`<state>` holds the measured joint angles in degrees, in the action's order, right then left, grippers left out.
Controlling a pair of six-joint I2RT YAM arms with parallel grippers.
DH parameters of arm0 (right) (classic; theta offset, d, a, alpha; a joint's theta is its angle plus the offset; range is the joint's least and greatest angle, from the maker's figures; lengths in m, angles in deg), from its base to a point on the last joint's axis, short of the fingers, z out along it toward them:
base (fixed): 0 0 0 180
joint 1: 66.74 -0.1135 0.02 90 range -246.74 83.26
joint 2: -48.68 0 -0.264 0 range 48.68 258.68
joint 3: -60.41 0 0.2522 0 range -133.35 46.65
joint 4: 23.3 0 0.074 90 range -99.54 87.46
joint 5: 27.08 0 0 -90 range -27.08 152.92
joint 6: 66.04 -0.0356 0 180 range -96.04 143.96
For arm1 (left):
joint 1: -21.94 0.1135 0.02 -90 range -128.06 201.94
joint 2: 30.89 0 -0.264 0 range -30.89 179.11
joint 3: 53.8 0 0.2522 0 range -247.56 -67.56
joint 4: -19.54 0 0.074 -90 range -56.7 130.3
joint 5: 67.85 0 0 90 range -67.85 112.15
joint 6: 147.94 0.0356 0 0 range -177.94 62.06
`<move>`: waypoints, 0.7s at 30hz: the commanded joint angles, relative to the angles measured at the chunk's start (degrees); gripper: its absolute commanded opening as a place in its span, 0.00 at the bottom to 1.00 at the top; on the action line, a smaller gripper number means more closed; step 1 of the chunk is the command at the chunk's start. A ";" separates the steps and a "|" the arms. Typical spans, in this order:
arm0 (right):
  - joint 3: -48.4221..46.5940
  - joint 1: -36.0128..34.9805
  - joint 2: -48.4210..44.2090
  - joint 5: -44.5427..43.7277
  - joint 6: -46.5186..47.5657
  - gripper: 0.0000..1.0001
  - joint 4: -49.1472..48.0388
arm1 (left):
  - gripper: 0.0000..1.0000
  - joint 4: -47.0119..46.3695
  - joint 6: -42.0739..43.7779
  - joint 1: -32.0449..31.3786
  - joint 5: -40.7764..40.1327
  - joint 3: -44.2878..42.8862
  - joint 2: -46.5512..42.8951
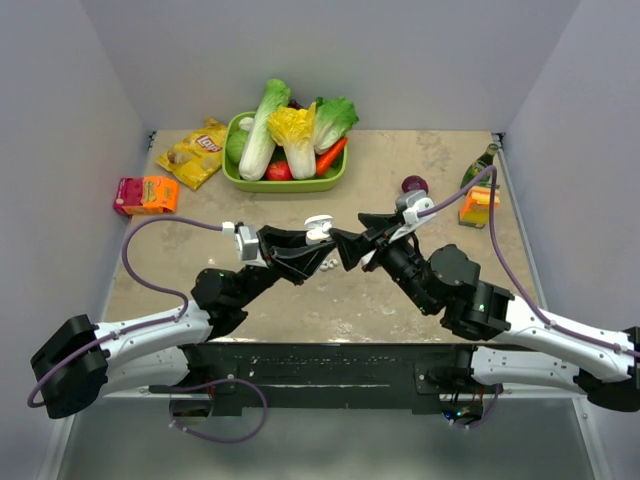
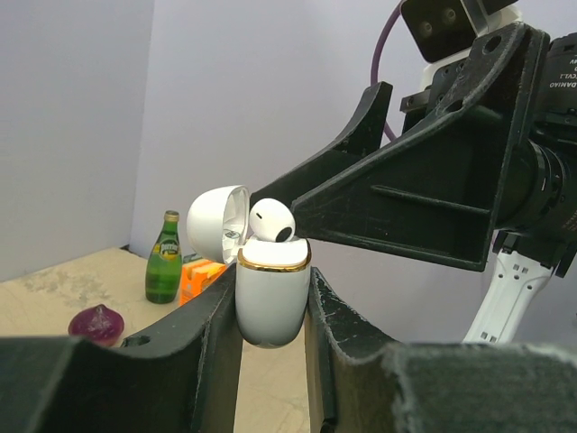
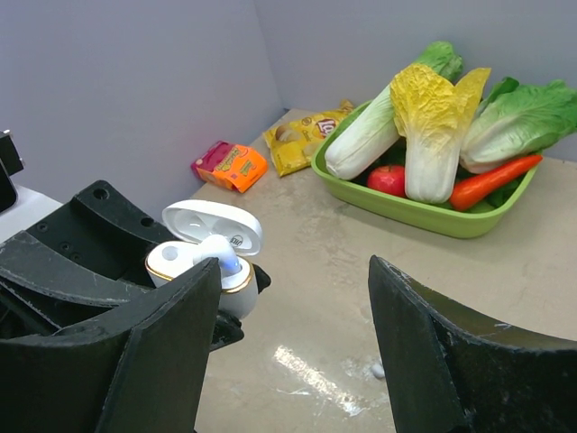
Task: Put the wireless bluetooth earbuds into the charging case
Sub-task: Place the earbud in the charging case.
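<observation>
My left gripper is shut on the charging case, a white pebble with a gold rim, held upright above the table. Its lid stands open. One white earbud sticks up out of the case's top, only partly sunk in. My right gripper is open and holds nothing. Its left finger reaches to the case, right beside the earbud. In the top view both grippers meet at the case mid-table. Another tiny white earbud lies on the table below.
A green basket of vegetables stands at the back centre. A yellow chips bag and an orange-pink pack lie at the back left. On the right are a green bottle, an orange carton and a purple onion.
</observation>
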<state>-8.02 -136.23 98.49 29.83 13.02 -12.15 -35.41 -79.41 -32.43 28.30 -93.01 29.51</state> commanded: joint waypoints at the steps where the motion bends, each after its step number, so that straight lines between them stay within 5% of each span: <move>1: -2.01 -0.29 0.99 0.82 -0.40 0.70 -1.43 | 0.00 -4.77 0.73 0.23 -0.09 0.05 -0.11; 11: 2.38 -0.29 -7.78 -3.30 -0.93 0.72 -4.69 | 0.00 -3.81 2.49 0.23 -2.81 2.07 -3.44; 21: 2.82 -0.29 -5.07 -9.11 -3.82 0.73 1.99 | 0.00 -9.76 6.52 0.32 2.63 6.45 -5.38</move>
<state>-5.70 -136.23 91.53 23.43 11.28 -12.80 -36.65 -76.90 -32.39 27.10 -89.67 25.14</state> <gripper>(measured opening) 0.728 0.333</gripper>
